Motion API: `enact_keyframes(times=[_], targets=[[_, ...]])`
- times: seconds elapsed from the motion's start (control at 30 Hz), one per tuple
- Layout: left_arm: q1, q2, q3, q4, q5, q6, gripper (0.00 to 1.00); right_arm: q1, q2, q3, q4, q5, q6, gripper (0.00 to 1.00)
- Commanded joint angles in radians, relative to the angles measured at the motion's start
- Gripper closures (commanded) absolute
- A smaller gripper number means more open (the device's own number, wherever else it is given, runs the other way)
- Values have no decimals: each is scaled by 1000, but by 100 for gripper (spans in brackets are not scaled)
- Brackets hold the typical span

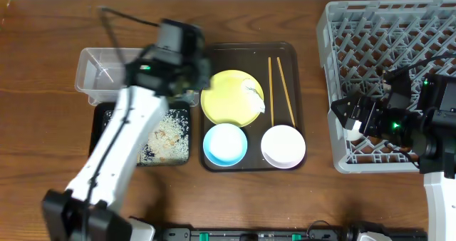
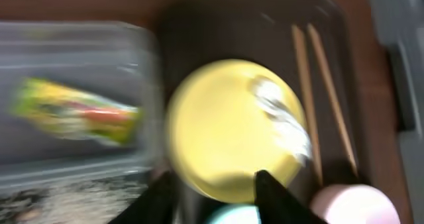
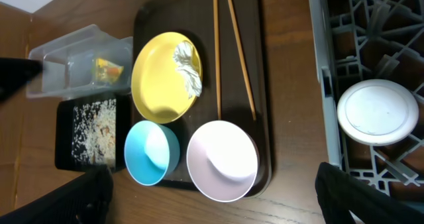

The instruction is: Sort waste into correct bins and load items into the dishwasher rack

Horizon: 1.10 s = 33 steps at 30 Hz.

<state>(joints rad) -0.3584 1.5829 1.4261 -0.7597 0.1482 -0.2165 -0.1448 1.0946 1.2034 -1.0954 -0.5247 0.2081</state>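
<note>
The yellow plate (image 1: 229,97) lies on the dark brown serving tray (image 1: 214,55) with a crumpled white scrap (image 1: 254,93) on its right side. The chopsticks (image 1: 280,90), blue bowl (image 1: 225,143) and pinkish-white bowl (image 1: 283,146) are on the same tray. The snack wrapper (image 2: 76,111) lies in the clear tub (image 1: 96,70). Rice scraps (image 1: 167,135) lie in the black tray (image 1: 182,159). My left gripper (image 2: 215,197) is open and empty, between the tub and the plate. My right gripper (image 3: 212,197) is open and empty, high at the front left corner of the grey rack (image 1: 388,34).
A white round lid-like disc (image 3: 377,111) sits in the rack's near corner. The left arm (image 1: 121,141) stretches over the black tray. Bare wooden table (image 1: 43,91) surrounds the containers.
</note>
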Motion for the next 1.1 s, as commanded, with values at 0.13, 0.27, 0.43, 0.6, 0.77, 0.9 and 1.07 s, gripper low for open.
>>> enact_keyframes(times=[0.13,0.27,0.43,0.6,0.77,0.9,1.07], targets=[[-219,203,-17,84,19,-69,43,8,-3,18,-5,-3,4,3],[-241,285,-17,151,16,-121,43,8,-3,18,-20,-3,4,2],[-237,375,-17,228,-9,-201,42,8,-3,18,-30,-3,4,2],[-236,451,-17,254,-6,-209,43,8,-3,18,-32,-3,4,2],[-221,467,-17,261,-7,-208,71,8,-3,18,-42,-3,3,2],[-212,467,-17,238,-6,-208,89,8,-3,18,-42,-3,3,2],[-200,436,3,175,-2,-207,94,8,-3,18,-46,-3,3,2]])
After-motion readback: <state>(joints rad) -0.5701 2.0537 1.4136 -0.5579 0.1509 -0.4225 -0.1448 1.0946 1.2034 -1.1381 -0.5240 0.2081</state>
